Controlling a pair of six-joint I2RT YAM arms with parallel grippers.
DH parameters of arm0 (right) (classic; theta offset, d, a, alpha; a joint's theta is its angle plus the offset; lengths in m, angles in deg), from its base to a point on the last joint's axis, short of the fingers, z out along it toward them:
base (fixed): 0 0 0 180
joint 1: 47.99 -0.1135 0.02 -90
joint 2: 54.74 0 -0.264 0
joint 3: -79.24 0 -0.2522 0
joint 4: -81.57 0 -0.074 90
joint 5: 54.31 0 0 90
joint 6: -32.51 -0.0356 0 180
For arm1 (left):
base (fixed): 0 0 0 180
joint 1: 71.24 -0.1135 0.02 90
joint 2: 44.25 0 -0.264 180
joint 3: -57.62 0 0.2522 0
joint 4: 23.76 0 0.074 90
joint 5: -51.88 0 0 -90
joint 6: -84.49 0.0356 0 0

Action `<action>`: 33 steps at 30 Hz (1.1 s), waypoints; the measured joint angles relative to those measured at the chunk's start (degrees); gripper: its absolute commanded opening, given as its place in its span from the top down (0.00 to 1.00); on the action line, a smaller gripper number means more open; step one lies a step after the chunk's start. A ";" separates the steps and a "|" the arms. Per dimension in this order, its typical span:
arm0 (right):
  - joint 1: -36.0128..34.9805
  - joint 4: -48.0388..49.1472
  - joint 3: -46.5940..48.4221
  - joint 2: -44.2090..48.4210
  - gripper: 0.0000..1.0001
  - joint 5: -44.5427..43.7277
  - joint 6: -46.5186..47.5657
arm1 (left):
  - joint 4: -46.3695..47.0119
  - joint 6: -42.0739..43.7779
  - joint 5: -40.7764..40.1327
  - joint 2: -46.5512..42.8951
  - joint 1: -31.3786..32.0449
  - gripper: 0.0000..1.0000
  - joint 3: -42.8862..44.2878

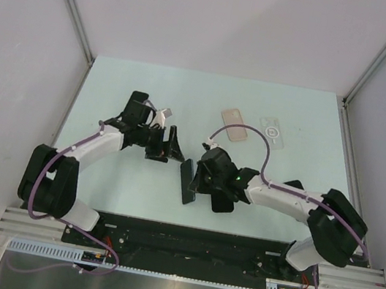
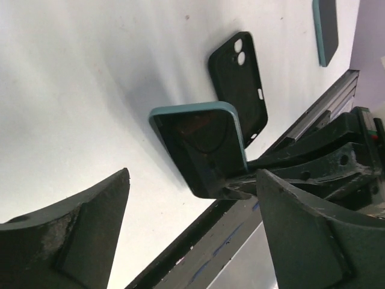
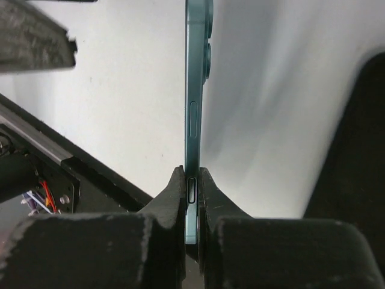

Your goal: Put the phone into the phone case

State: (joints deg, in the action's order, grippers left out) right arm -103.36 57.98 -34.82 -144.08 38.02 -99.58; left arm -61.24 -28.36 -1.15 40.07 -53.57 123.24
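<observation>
From above, the right gripper holds the phone on edge, just off the table. The left gripper stands a little beyond the phone's far side. A dark slab beside the right wrist looks like the phone case. A tan case and a clear case lie well beyond both grippers.

In the left wrist view, the left gripper's fingers are spread wide with nothing between them. The phone stands straight ahead, its screen facing this camera. The black case lies flat past the phone, camera cutout away from the arms and the frame rail.

In the right wrist view, the right fingers are clamped on the phone's front and back near its lower end.

The step in hand appears to be carrying the phone to the case. Next, the phone must be tilted flat, camera end over the cutout, and its edges pressed inside the case lip. There is open room on the far side. The rail and the right arm crowd the near side.
</observation>
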 measured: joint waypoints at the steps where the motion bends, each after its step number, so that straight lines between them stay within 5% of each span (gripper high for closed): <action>1: 0.00 -0.92 -0.22 1.36 1.00 -0.28 0.42 | 0.52 0.00 0.42 -0.70 0.02 0.22 -0.07; 5: 1.60 -5.53 -2.49 10.03 1.00 -0.46 2.05 | 1.79 0.09 0.61 -1.84 0.52 0.45 -0.48; 8: 6.34 -8.55 -5.68 17.97 1.00 0.66 4.00 | 1.79 -0.48 -0.13 -1.84 1.46 0.79 -0.74; 11: 12.81 -10.97 -8.50 23.91 1.00 2.97 6.32 | 2.32 -1.53 -2.08 -1.84 3.91 0.99 -0.94; 21: 25.64 -13.84 -17.51 29.88 1.00 13.81 11.91 | 13.81 -8.68 -5.01 6.51 17.51 1.00 -1.64; 33: 28.63 -7.96 -19.08 22.99 1.00 21.05 14.12 | 18.82 -12.79 -7.76 18.36 21.53 1.00 -1.27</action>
State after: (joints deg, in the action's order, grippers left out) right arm -74.73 50.02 -53.90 -121.09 59.07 -85.46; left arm -42.43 -41.15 -8.91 58.43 -32.04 121.97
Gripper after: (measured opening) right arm 0.052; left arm 0.003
